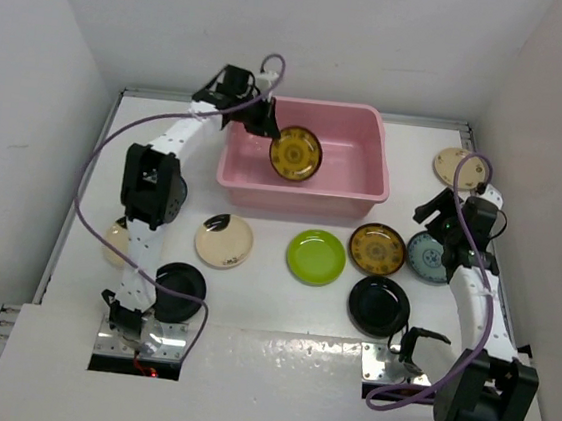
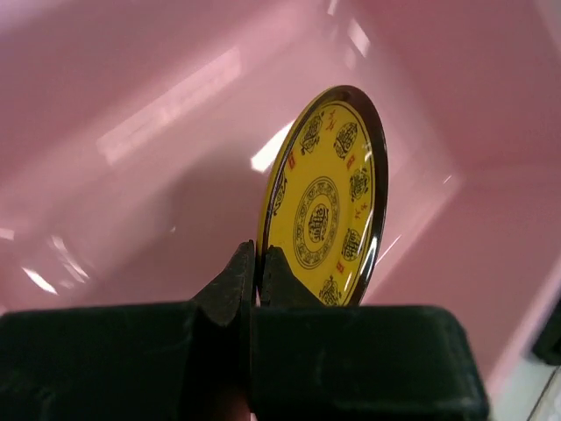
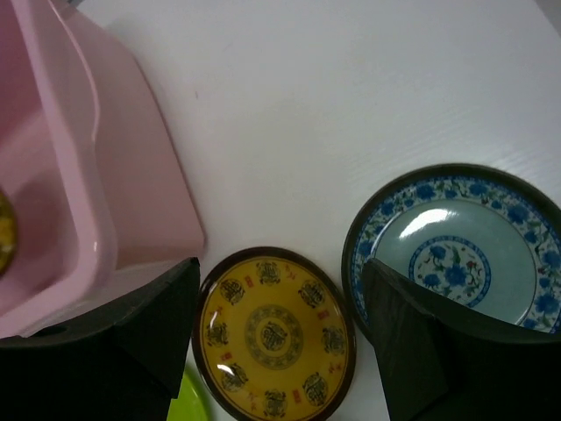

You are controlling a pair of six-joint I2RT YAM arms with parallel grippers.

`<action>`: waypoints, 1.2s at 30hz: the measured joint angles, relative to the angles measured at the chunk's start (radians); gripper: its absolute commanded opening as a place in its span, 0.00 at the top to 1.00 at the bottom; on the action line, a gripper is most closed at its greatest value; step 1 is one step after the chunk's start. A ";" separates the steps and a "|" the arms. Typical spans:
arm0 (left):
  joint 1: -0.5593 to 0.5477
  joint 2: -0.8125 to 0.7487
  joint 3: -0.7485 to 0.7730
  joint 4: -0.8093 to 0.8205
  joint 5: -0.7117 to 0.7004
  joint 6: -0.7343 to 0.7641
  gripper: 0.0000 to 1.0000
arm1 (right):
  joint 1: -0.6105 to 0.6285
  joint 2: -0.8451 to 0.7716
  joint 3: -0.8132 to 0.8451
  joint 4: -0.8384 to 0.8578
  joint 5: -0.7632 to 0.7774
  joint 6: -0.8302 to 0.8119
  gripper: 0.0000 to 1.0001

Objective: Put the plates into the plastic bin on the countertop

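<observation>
My left gripper [image 1: 269,129] is shut on the rim of a yellow-patterned dark plate [image 1: 295,153] and holds it on edge inside the pink plastic bin [image 1: 378,145]. The left wrist view shows the same plate [image 2: 329,210] upright between my fingers [image 2: 238,279]. My right gripper [image 3: 280,338] is open and empty, hovering over a second yellow-patterned plate [image 3: 276,335] with a pale teal blue-flowered plate [image 3: 456,250] beside it. On the white countertop [image 1: 270,310] lie a lime green plate [image 1: 315,256], a cream plate [image 1: 223,241], two black plates [image 1: 379,305] [image 1: 180,291] and beige plates [image 1: 460,168] [image 1: 117,242].
The bin's near wall [image 3: 131,175] stands just left of my right gripper. The left arm's links pass over the beige plate at the left. Raised edges border the countertop at left and right.
</observation>
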 measured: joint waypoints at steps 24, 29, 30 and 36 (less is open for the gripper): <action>-0.039 0.144 0.085 -0.046 -0.135 0.087 0.46 | -0.077 0.189 -0.164 -0.142 -0.173 0.172 0.40; -0.031 0.091 0.093 -0.048 -0.145 0.102 0.43 | -0.076 0.270 -0.176 -0.063 -0.230 0.205 0.51; -0.028 0.073 0.093 -0.048 -0.146 0.103 0.43 | -0.075 0.282 -0.177 -0.047 -0.236 0.209 0.59; 0.028 -0.059 0.091 -0.048 -0.151 0.121 0.43 | -0.075 0.323 -0.177 -0.009 -0.206 0.231 0.98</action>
